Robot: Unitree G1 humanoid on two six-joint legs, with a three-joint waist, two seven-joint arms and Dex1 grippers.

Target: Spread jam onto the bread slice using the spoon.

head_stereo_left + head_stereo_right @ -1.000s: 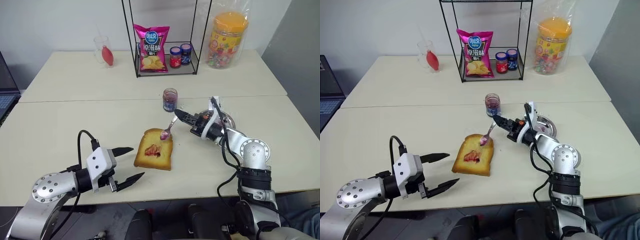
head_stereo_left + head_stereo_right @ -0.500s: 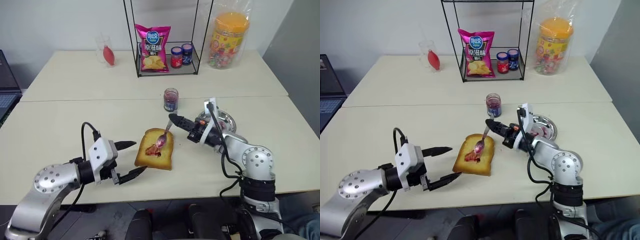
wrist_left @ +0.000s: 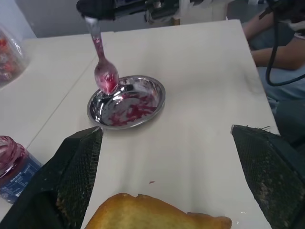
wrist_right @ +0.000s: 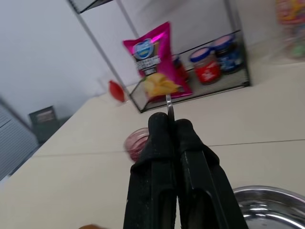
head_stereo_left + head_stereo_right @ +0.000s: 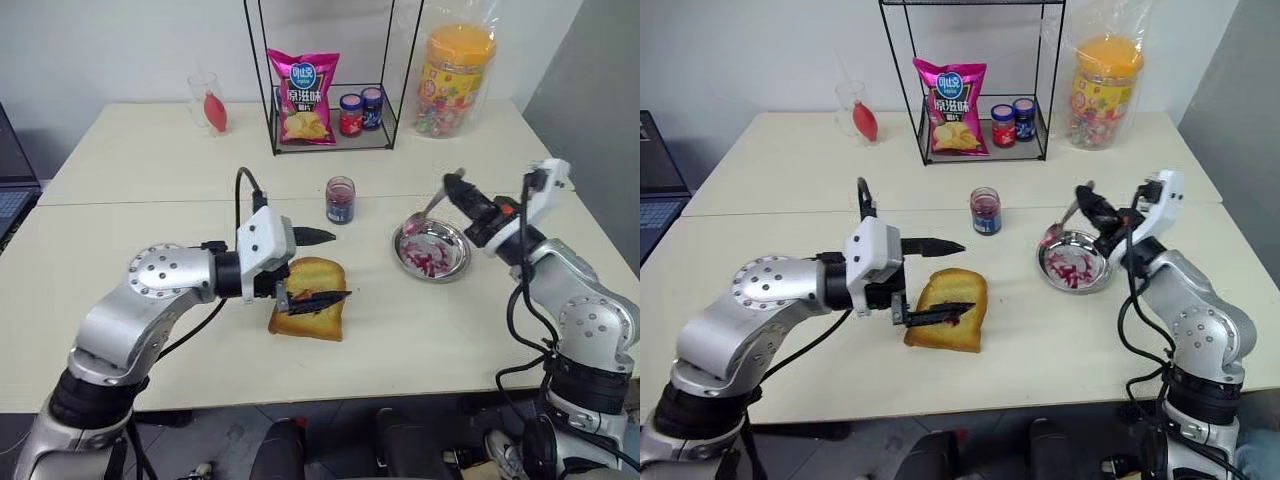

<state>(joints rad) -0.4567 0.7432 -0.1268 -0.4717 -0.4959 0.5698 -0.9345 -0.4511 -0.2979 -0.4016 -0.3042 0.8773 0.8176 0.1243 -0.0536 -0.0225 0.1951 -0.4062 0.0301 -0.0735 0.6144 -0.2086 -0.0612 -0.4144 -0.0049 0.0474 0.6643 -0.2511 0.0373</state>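
The bread slice (image 5: 322, 274) lies on the table's near middle, and its jam smear is mostly hidden under a finger. My left gripper (image 5: 325, 266) is open above the bread, both fingers held in the air. In the left wrist view the bread slice (image 3: 152, 217) sits low between the fingers (image 3: 81, 167). My right gripper (image 5: 455, 186) is shut on the spoon (image 5: 425, 208). The spoon's jam-coated bowl (image 3: 106, 78) hangs over the rim of a metal dish (image 5: 455, 262) smeared with jam (image 5: 430, 258).
An open jam jar (image 5: 340, 200) stands behind the bread. At the back, a wire rack (image 5: 330, 140) holds a chip bag (image 5: 303, 95) and two small jars. A candy jar (image 5: 455, 80) stands at back right and a glass (image 5: 207, 100) at back left. A laptop (image 5: 10, 190) is at the left edge.
My right gripper has carried the spoon from the bread to the right, over the dish. My left gripper, open throughout, has moved up and right from the table's front to the bread.
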